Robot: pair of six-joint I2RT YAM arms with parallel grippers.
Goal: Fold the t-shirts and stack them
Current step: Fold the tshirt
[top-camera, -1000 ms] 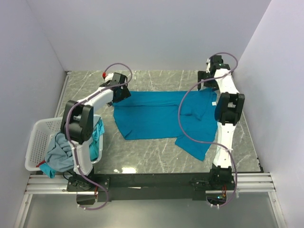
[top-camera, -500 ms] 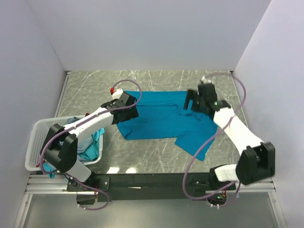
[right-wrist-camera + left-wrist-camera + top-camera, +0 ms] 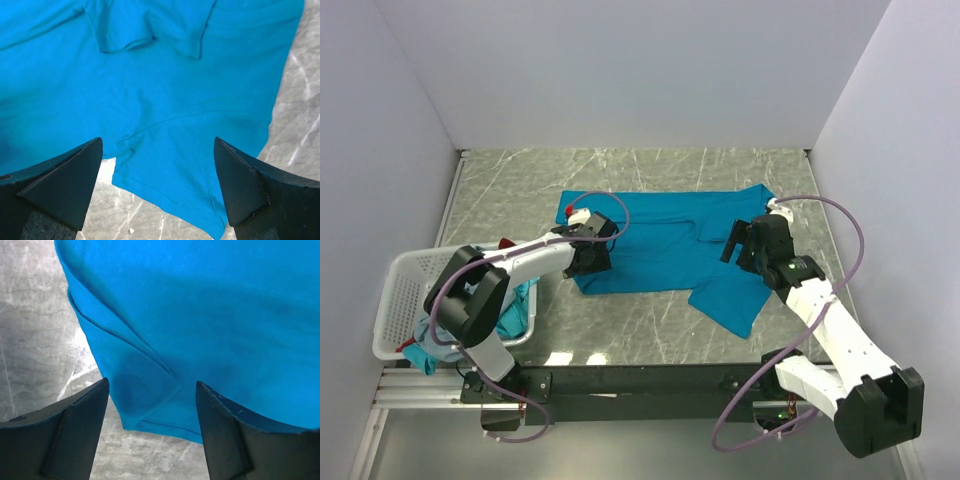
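One t-shirt [image 3: 200,305] corner under wide-open left pincer [image 3: 151,385]

You have bare tabletop [image 3: 640,330] in front of and behind the teal-blue t-shirt [image 3: 660,240]; the white basket [image 3: 395,305] blocks the left edge, and walls [image 3: 620,70] close three sides.

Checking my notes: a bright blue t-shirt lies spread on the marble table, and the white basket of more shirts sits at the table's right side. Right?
No: the top external view shows the white basket at the left side of the table. The bright blue t-shirt does lie spread on the table.
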